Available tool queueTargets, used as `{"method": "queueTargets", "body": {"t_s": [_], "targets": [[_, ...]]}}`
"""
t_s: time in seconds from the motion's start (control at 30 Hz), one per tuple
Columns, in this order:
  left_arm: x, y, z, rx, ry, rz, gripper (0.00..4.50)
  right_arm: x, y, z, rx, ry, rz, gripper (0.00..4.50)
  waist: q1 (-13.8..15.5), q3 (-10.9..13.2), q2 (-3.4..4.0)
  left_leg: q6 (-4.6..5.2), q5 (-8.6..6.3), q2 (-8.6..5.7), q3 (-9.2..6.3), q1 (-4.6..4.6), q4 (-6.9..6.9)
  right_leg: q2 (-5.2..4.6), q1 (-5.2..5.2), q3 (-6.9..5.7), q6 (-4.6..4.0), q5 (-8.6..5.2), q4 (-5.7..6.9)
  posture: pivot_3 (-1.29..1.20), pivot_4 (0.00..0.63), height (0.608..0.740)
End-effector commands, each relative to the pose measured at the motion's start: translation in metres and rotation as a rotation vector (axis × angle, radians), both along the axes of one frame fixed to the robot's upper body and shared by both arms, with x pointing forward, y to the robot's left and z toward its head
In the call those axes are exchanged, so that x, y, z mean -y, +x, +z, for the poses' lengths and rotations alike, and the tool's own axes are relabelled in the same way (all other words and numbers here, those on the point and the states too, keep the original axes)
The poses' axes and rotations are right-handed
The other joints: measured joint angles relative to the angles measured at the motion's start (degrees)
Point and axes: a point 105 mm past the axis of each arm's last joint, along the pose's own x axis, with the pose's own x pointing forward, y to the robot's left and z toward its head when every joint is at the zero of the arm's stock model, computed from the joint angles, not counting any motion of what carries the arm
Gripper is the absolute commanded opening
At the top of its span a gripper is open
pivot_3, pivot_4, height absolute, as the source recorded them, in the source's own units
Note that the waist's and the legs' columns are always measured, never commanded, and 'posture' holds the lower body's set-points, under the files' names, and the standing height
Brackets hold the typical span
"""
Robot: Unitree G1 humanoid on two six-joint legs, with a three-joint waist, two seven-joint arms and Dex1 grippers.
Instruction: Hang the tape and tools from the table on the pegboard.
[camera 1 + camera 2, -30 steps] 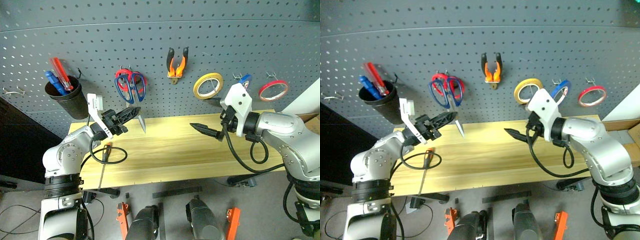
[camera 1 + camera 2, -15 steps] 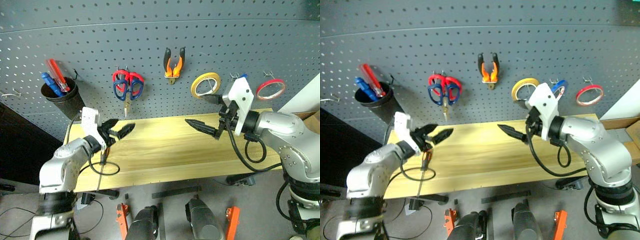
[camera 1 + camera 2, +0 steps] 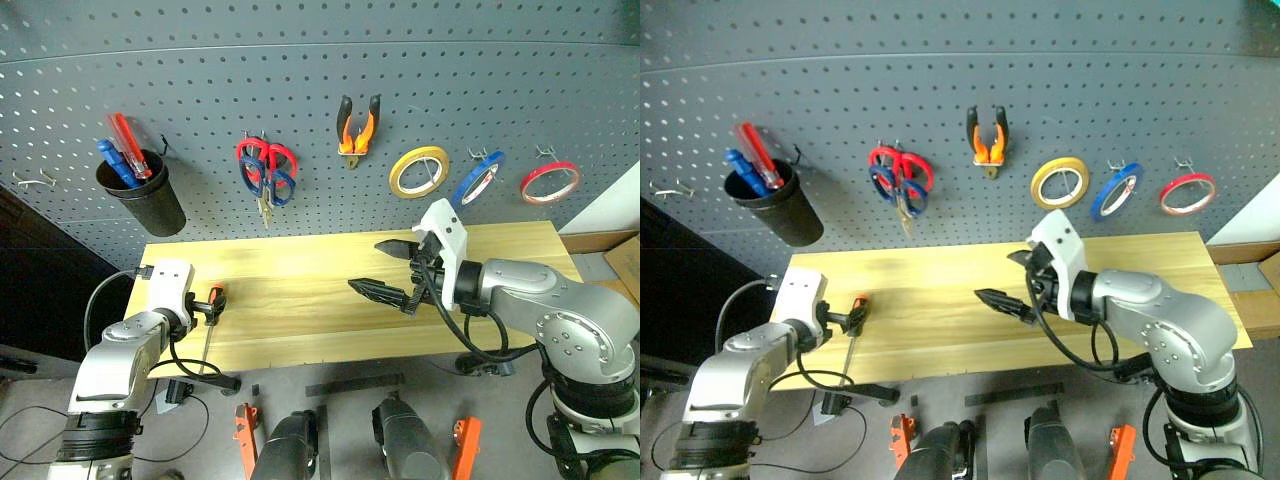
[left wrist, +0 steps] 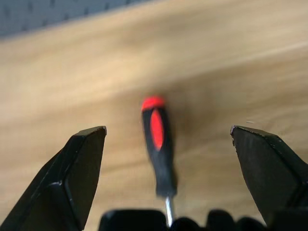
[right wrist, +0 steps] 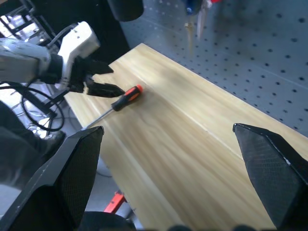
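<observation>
Lying near the left front edge of the table (image 3: 500, 250), with its shaft pointing off the near edge, the screwdriver (image 3: 211, 310) sits between the spread, empty fingers of the left gripper (image 4: 166, 139), untouched. Hovering above the middle of the table, jaws released and holding nothing, the right gripper (image 3: 385, 268). Hanging farther back on the pegboard (image 3: 320, 80): dark blue scissors (image 3: 275, 190) overlapping red-handled scissors (image 3: 250, 160), pliers (image 3: 357, 125), yellow roll (image 3: 417, 171), blue tape (image 3: 477, 178), red roll (image 3: 549, 182). Mounted at far left, a black cup (image 3: 142, 193) with red and blue pens (image 3: 120, 150).
</observation>
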Motion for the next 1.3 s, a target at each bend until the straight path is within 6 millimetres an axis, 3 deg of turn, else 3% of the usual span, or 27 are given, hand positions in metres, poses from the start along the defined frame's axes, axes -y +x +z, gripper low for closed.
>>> {"method": "queueTargets", "body": {"t_s": [0.03,0.2,0.37,0.53,0.73,0.77,0.93,1.07,1.2,1.3], "targets": [[-0.015,0.003,-0.007,-0.055,-0.008,0.073,4.46,-0.012,-0.008,0.005,0.020,0.000,0.059,4.50,0.0,0.0,0.00,0.00,0.00,0.00,0.00,0.00,0.00,0.00,0.00,-0.01,0.00,0.00,-0.01,-0.23,0.268,0.740],[-0.018,0.011,-0.031,-0.145,-0.012,0.086,4.46,-0.022,-0.012,-0.002,0.046,-0.064,0.102,4.50,-0.1,0.0,-0.01,-0.01,0.01,-0.01,0.01,0.00,0.00,-0.01,-0.01,-0.01,0.00,0.00,-0.01,-0.24,0.270,0.740],[-0.012,0.019,-0.044,-0.187,-0.045,0.085,4.46,-0.030,-0.014,0.002,0.100,-0.078,0.145,4.50,-0.1,0.0,-0.04,-0.12,0.07,-0.02,0.01,-0.02,0.00,-0.03,-0.02,-0.01,0.00,0.00,-0.05,-0.26,0.278,0.740],[-0.016,0.010,-0.051,-0.213,-0.053,0.097,2.85,-0.034,-0.017,0.008,0.144,-0.070,0.184,4.50,-0.5,0.0,-0.04,-0.11,0.06,-0.01,0.02,0.00,-0.02,-0.03,-0.02,0.01,0.00,0.00,-0.05,-0.27,0.275,0.740],[-0.019,0.001,-0.045,-0.184,-0.078,0.106,0.72,-0.038,-0.019,0.023,0.262,-0.038,0.238,4.50,-0.7,0.0,-0.04,-0.07,0.04,0.00,0.02,0.02,-0.01,-0.03,-0.01,0.02,0.01,0.00,-0.03,-0.26,0.269,0.740],[-0.019,0.000,-0.042,-0.165,-0.086,0.111,0.55,-0.038,-0.019,0.027,0.281,-0.021,0.245,4.50,-0.9,0.0,-0.04,-0.06,0.03,0.00,0.02,0.02,-0.01,-0.02,-0.02,0.02,0.01,0.00,-0.04,-0.26,0.269,0.740],[-0.012,-0.006,-0.018,-0.047,-0.093,0.066,0.55,-0.036,-0.018,0.045,0.385,0.047,0.259,4.50,-0.8,0.0,-0.06,-0.16,0.09,0.00,0.01,-0.01,-0.03,-0.03,-0.04,0.01,0.01,0.00,-0.06,-0.24,0.262,0.740],[0.003,-0.007,0.013,0.128,-0.056,-0.001,0.55,-0.034,-0.021,0.055,0.428,0.076,0.309,4.50,-0.1,0.0,-0.05,-0.16,0.09,0.01,0.00,-0.02,-0.02,-0.03,-0.03,-0.01,0.00,0.00,-0.09,-0.23,0.261,0.740],[0.040,-0.020,0.049,0.339,0.024,-0.153,0.55,-0.027,-0.025,0.064,0.416,0.100,0.376,4.50,0.0,0.0,-0.06,-0.18,0.09,0.01,0.04,-0.02,-0.04,-0.05,0.01,0.02,0.00,0.01,-0.19,-0.21,0.249,0.740],[0.054,-0.022,0.070,0.451,0.017,-0.177,0.55,-0.023,-0.021,0.069,0.431,0.097,0.382,4.50,0.2,0.0,-0.06,-0.18,0.09,0.00,0.02,-0.03,-0.10,-0.06,0.04,-0.02,0.00,0.01,-0.30,-0.19,0.234,0.740]]}}
